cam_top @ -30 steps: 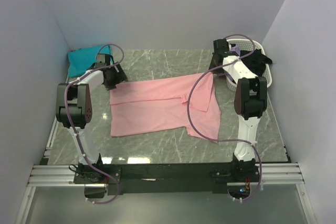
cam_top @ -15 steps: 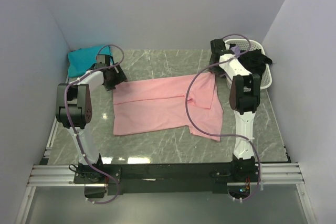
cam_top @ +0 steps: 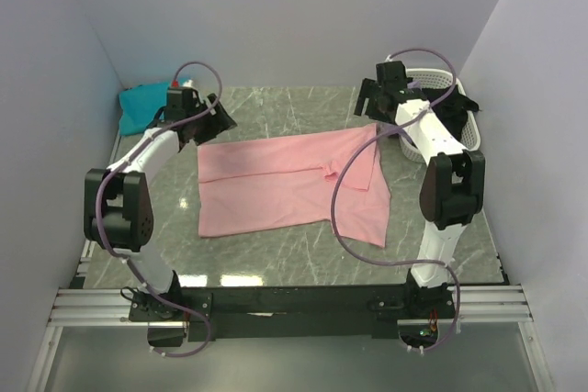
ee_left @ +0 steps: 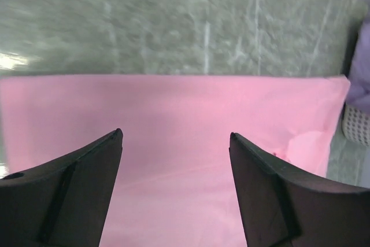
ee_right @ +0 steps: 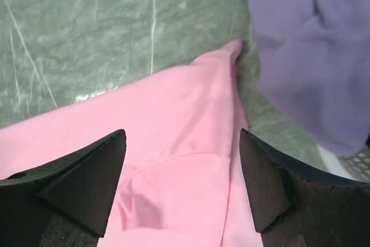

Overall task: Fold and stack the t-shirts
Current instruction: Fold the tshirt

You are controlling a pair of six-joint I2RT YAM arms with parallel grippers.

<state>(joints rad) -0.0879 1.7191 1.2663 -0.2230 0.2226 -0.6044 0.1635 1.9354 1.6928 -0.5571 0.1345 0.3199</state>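
On marbled table [cam_top: 276,259], flat pink t-shirt [cam_top: 276,185]

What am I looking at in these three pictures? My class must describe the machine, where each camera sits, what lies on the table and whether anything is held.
The machine is two robot arms bolted at the near edge of a marble-patterned table. The wide picture comes from a camera above and behind them. The other two come from cameras on the wrists, so the dark wedges at the bottom of each are that gripper's own two fingers. A pink t-shirt lies spread out in the middle. A teal shirt sits in the far left corner. A white basket at the far right holds black cloth, and lavender cloth shows next to it. The left gripper and the right gripper both hover open over the pink shirt's far edge, holding nothing.
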